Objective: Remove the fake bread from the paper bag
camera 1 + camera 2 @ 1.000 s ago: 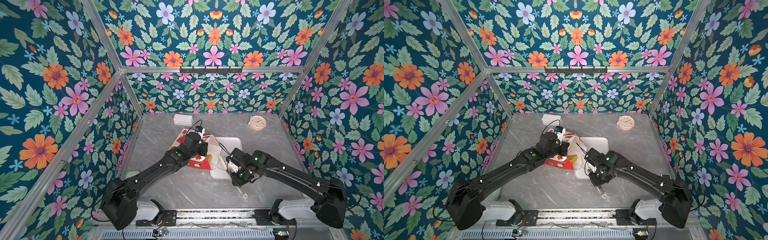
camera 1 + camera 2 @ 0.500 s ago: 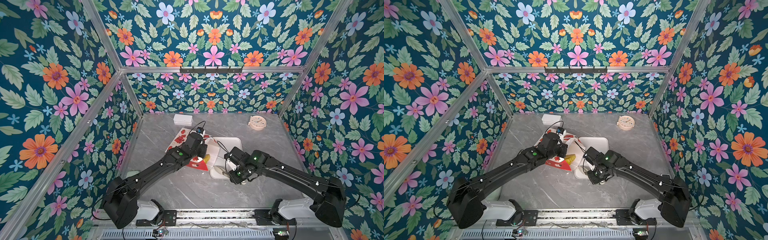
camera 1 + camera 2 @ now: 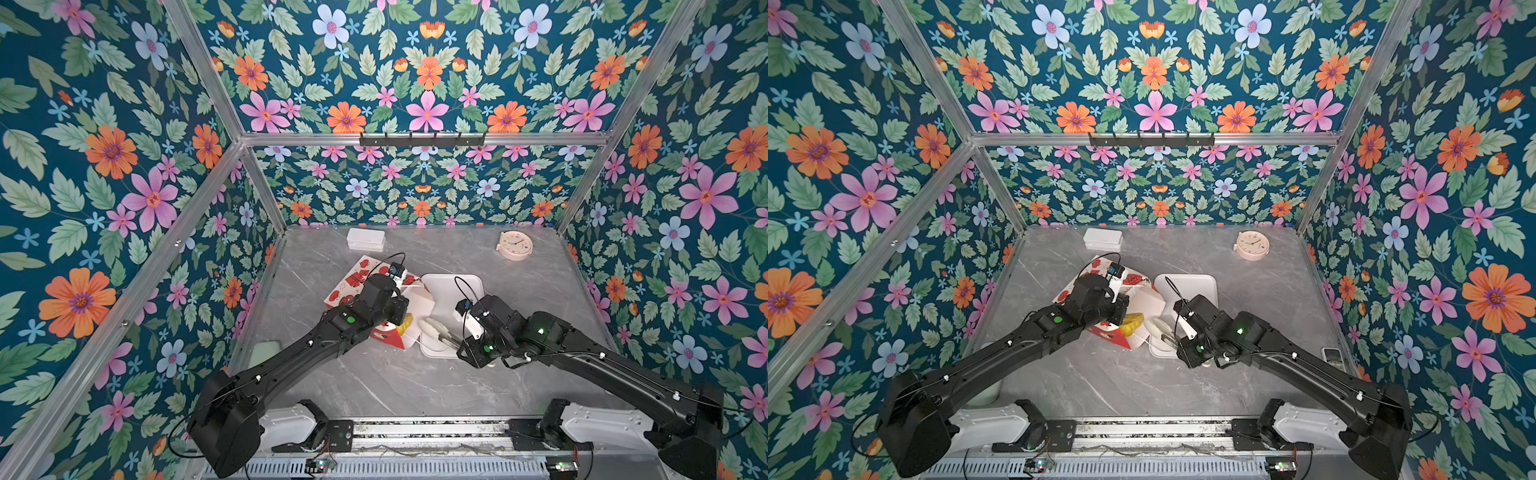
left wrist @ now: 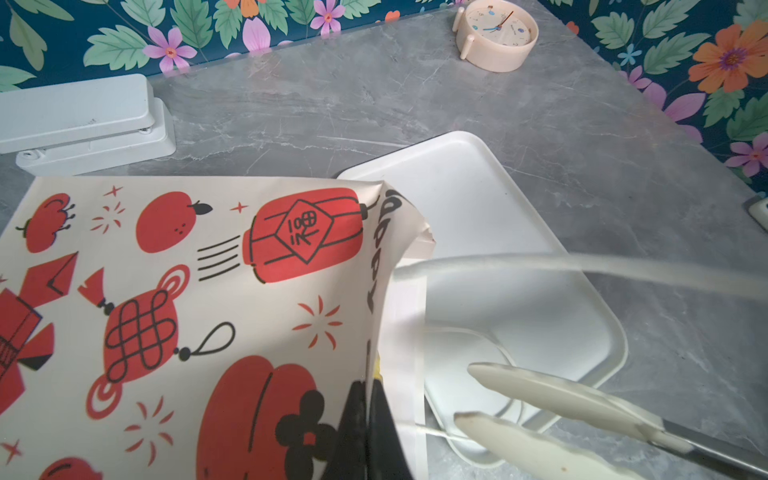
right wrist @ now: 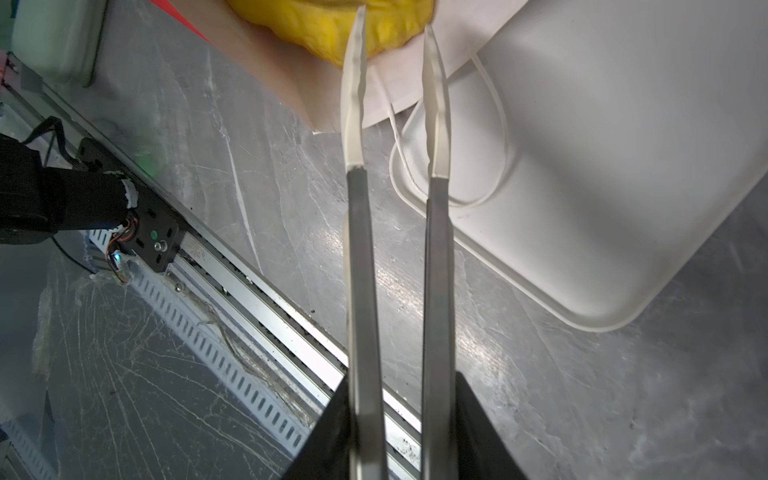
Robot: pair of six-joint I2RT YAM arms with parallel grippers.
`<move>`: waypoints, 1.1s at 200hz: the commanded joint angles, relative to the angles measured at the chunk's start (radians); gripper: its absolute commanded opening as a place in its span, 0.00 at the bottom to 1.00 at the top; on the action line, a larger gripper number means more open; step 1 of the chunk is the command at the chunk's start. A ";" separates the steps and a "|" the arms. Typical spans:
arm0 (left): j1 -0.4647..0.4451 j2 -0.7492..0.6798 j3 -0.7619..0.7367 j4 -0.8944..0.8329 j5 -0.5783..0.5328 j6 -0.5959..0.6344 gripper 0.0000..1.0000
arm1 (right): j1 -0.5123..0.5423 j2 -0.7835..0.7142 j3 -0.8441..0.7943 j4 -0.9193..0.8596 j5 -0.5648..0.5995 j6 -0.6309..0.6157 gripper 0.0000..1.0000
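Note:
The paper bag (image 3: 357,282) (image 3: 1133,280) lies tilted on the table, red-and-white print up, its mouth over the white tray (image 3: 461,286). My left gripper (image 4: 365,386) is shut on the rim of the paper bag (image 4: 187,291). A yellow piece of fake bread (image 3: 405,325) (image 5: 316,20) shows in the bag mouth. My right gripper (image 5: 395,399) holds metal tongs (image 3: 436,330) with white tips. The tips (image 5: 353,62) stand apart over the tray, short of the bread, with nothing between them. A cord handle (image 5: 503,124) lies on the tray (image 5: 623,166).
A round cream clock (image 3: 514,246) and a flat white box (image 3: 365,240) sit by the back wall. A pale green object (image 3: 266,351) lies at the left table edge, a small remote (image 3: 1333,355) at the right. The metal rail (image 5: 249,291) runs along the front.
The right arm has raised the tongs slightly, and their tips have spread a little. The left gripper has kept its hold on the bag.

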 commanded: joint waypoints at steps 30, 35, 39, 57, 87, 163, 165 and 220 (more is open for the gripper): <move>0.001 -0.020 -0.011 0.041 0.070 0.020 0.01 | 0.006 0.019 -0.008 0.095 0.059 -0.136 0.38; 0.002 -0.020 -0.011 0.041 0.072 0.020 0.02 | 0.006 0.019 -0.012 0.110 0.050 -0.140 0.38; 0.001 -0.021 -0.011 0.040 0.072 0.020 0.02 | 0.006 0.018 -0.016 0.123 0.044 -0.140 0.38; 0.001 -0.022 -0.014 0.044 0.074 0.020 0.02 | 0.005 0.031 -0.021 0.157 0.030 -0.114 0.39; 0.001 -0.022 -0.019 0.049 0.086 0.024 0.02 | 0.006 0.052 -0.014 0.142 -0.003 -0.121 0.40; 0.003 -0.029 0.001 0.002 0.124 0.068 0.03 | 0.055 -0.019 -0.025 0.057 0.333 -0.338 0.38; 0.003 -0.030 0.002 0.001 0.122 0.069 0.04 | 0.059 -0.019 -0.026 0.056 0.344 -0.344 0.38; 0.026 -0.016 -0.011 0.014 0.140 0.075 0.04 | 0.182 0.005 -0.087 0.065 0.547 -0.458 0.37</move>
